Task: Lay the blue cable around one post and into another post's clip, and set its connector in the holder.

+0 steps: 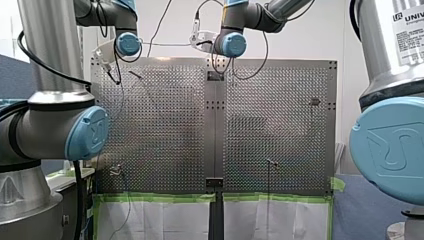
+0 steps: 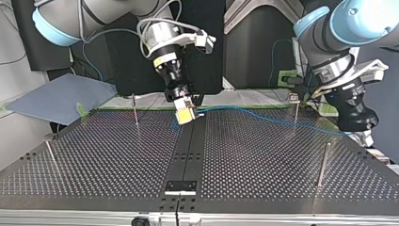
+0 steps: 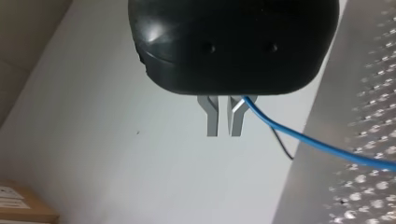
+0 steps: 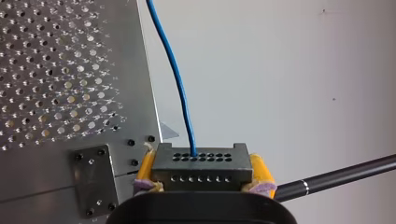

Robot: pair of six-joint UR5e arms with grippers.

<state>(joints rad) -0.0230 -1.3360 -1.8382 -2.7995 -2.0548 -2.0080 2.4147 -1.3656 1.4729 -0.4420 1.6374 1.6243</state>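
The black perforated block connector (image 4: 201,173) is clamped between the yellow-padded fingers (image 4: 260,170) of my right gripper (image 4: 201,161). It sits just past the perforated metal tabletop's (image 4: 56,70) edge, beside a small screwed metal plate (image 4: 93,179). The thin blue cable (image 4: 180,84) leaves its top face and runs across to my left gripper (image 3: 224,133), whose metal fingers (image 3: 213,116) are slightly apart, just off the tabletop's edge. Slim metal posts (image 2: 323,162) stand upright toward the side edges. Beyond the edge lies a plain white surface (image 3: 93,140).
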